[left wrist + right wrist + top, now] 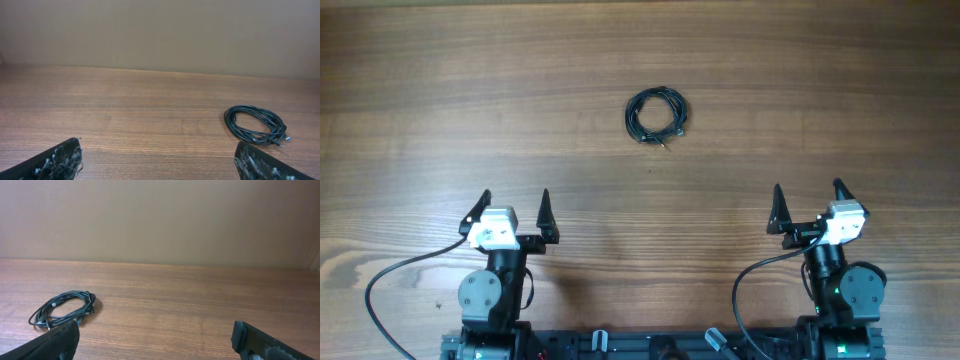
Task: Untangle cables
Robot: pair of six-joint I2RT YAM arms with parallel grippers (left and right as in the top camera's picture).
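The cables (657,113) lie as one small coiled black bundle on the wooden table, far centre in the overhead view, with a plug tip sticking out at its near side. The bundle shows at the right in the left wrist view (255,125) and at the left in the right wrist view (62,309). My left gripper (510,204) is open and empty near the front left, well short of the coil. My right gripper (808,196) is open and empty near the front right, also well short of it.
The wooden table (820,90) fills the overhead view. A plain beige wall (160,30) stands behind the table's far edge. Thick black arm wires (390,275) loop beside each arm base at the front.
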